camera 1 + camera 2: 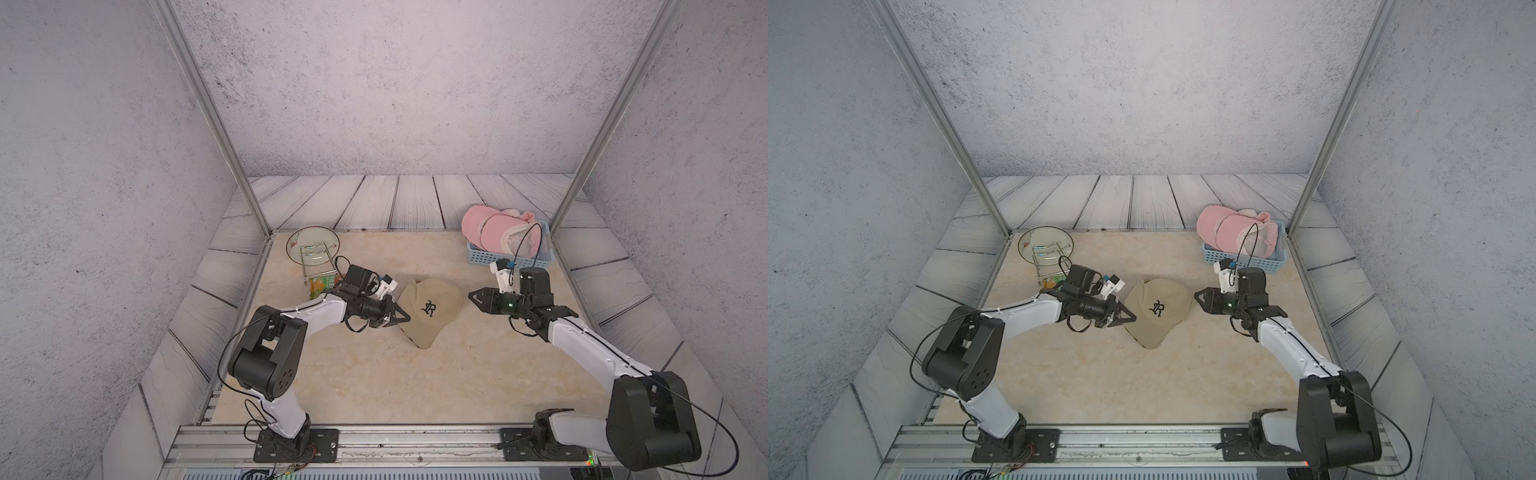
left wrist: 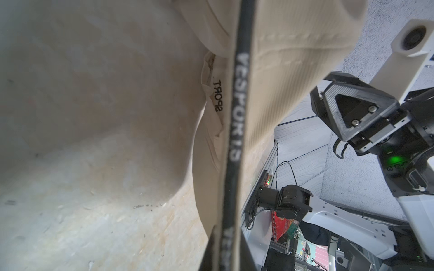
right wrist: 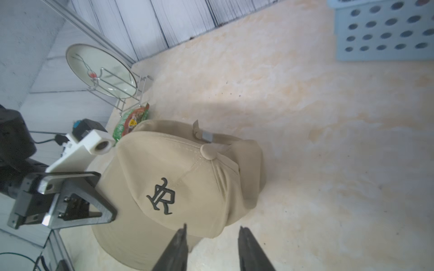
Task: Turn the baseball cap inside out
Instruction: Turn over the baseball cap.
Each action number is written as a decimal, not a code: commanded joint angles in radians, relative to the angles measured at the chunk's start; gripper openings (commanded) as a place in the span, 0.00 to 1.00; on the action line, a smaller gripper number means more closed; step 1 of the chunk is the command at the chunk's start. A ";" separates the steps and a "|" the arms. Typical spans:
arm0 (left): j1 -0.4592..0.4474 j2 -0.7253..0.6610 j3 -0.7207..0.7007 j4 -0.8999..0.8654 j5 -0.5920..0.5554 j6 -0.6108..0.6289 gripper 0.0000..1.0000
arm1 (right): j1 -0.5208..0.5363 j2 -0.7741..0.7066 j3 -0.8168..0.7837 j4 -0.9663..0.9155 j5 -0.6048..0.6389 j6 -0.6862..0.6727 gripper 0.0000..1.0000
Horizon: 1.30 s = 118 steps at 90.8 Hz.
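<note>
Your baseball cap [image 1: 432, 309] sits mid-table [image 1: 374, 374] between the two arms; crown up, embroidered logo showing, brim pointing toward the arm bases; same in both top views [image 1: 1158, 309]; not turned inside out yet.

Left gripper [image 1: 404, 318] is at the cap's left edge, jaws together and pinched on the rim; from the right wrist you can see it [image 3: 103, 211] pressed against the crown beside the brim; the left wrist view looks up inside the cap, dark sweatband [image 2: 234, 117] with lettering running across the frame, pale label [image 2: 217, 96] next to it.

Right gripper [image 1: 474, 297] is just beside the cap's right side, tip aimed at the crown; a small gap shows in a top view [image 1: 1200, 297]; jaws apart, both fingers [image 3: 178, 248] spread in the right wrist view, nothing between them.

Clutter for your reference: blue basket [image 1: 478, 255] far right holding pink caps [image 1: 490, 228]; plate [image 1: 311, 245] on a wire rack far left; green snack packet [image 1: 322, 284] behind the left wrist.
</note>
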 commanded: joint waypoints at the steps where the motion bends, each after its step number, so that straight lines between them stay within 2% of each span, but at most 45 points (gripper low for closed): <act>1: -0.007 -0.045 0.008 0.124 -0.012 -0.211 0.00 | 0.043 -0.084 0.006 0.050 -0.002 -0.139 0.54; 7: -0.007 -0.040 0.019 0.203 -0.018 -0.344 0.00 | 0.076 -0.122 -0.039 0.114 -0.005 -0.223 0.58; 23: -0.007 -0.032 -0.012 0.571 -0.079 -0.751 0.00 | 0.159 -0.211 -0.170 0.301 0.020 -0.420 0.63; 32: -0.007 -0.030 0.004 0.639 -0.118 -0.876 0.00 | 0.185 -0.237 -0.202 0.318 0.009 -0.523 0.64; 42: -0.007 -0.024 0.037 0.669 -0.141 -0.952 0.00 | 0.232 -0.252 -0.240 0.326 0.008 -0.645 0.66; 51: -0.008 -0.033 0.056 0.680 -0.151 -0.984 0.00 | 0.269 -0.252 -0.285 0.404 0.047 -0.693 0.67; 74: -0.033 -0.107 0.039 0.648 -0.166 -0.977 0.00 | 0.337 -0.164 -0.307 0.659 0.310 -0.715 0.67; 93: -0.051 -0.154 0.018 0.629 -0.174 -0.964 0.00 | 0.373 -0.051 -0.252 0.754 0.404 -0.757 0.65; 101: -0.058 -0.169 0.018 0.600 -0.178 -0.946 0.00 | 0.384 -0.012 -0.236 0.796 0.457 -0.764 0.61; 118: -0.066 -0.184 0.007 0.579 -0.188 -0.932 0.00 | 0.391 0.019 -0.202 0.819 0.509 -0.762 0.47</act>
